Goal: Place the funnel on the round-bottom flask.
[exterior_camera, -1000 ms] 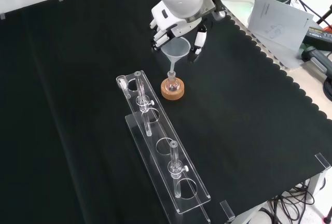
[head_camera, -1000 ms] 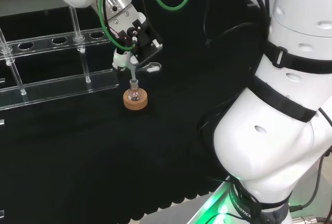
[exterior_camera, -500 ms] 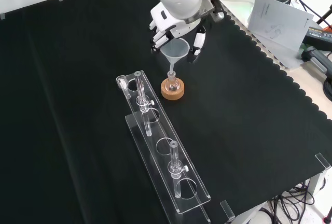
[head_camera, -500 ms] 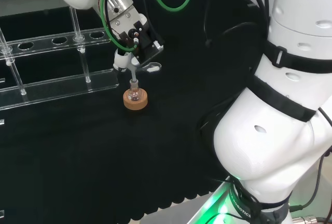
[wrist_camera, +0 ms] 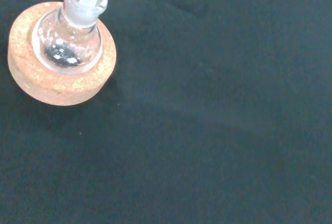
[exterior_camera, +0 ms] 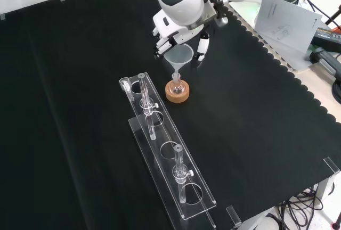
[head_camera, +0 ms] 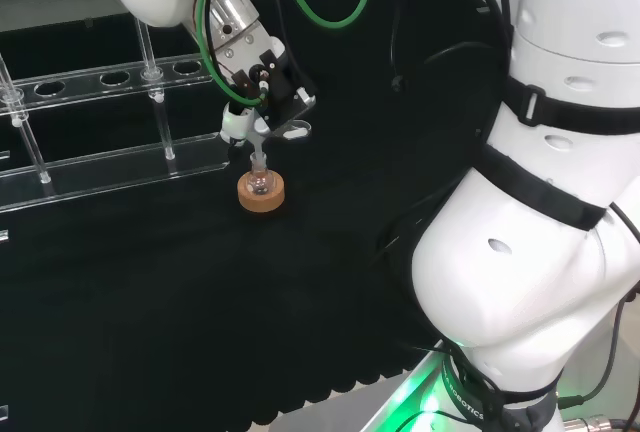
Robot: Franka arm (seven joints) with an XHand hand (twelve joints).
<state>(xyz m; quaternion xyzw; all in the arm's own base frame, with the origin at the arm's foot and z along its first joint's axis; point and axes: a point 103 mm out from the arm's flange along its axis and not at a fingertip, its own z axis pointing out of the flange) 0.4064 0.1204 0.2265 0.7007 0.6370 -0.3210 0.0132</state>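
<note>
Front view: funnel (exterior_camera: 178, 57) stood upright with its stem inside the neck of the round-bottom flask (exterior_camera: 176, 87), which sat in a cork ring (exterior_camera: 177, 93) on the bench (exterior_camera: 256, 107). Robot hand (exterior_camera: 176, 34) sat just behind the funnel cone, fingers (exterior_camera: 202, 48) reaching down on either side of the rim; whether they were pinching it could not be told. Clear tube rack (exterior_camera: 168, 153) lay nearby.

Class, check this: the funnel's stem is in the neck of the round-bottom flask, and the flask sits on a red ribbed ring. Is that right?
Not quite. The funnel does have its stem in the neck of the flask, but the flask sits on a cork ring, not a red ribbed one. The wrist view shows the tan cork plainly; the front view agrees.
</note>
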